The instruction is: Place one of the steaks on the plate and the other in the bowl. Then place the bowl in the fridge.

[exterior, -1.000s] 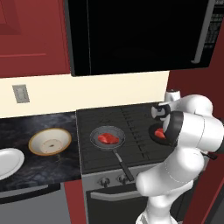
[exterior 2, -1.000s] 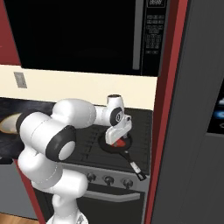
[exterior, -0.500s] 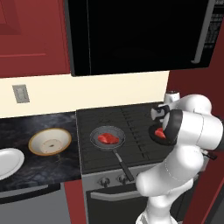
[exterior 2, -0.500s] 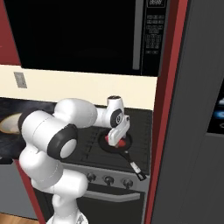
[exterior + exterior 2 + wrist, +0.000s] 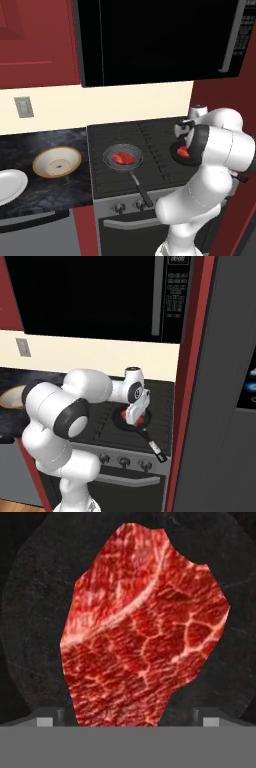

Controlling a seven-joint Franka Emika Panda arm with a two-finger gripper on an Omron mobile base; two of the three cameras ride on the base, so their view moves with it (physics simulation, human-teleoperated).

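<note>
Hand view: fingertips [image 5: 47, 721] spread wide at either side of a steak [image 5: 145, 632], holding nothing, hovering close above the meat lying in a dark pan [image 5: 30, 612]. Not yet closed on it.

Right base view: gripper [image 5: 134, 415] low over that pan [image 5: 131, 423] near the stove's [image 5: 107, 423] front right corner, beside the fridge [image 5: 220, 406], its door shut.

Left base view: second steak [image 5: 123, 159] lying in another pan [image 5: 123, 156] toward the stove's front left part, untouched. Bowl [image 5: 57, 161] bare on the counter [image 5: 50, 187] just beside the stove's left edge; plate [image 5: 9, 185] bare at the counter's far left edge, well apart from both pans.

Judged from this: nothing delivered so far. Both steaks in their pans, plate and bowl unfilled, bowl not in the fridge. First pick about to begin; left to do are both carries, opening the fridge and setting the bowl inside.
</note>
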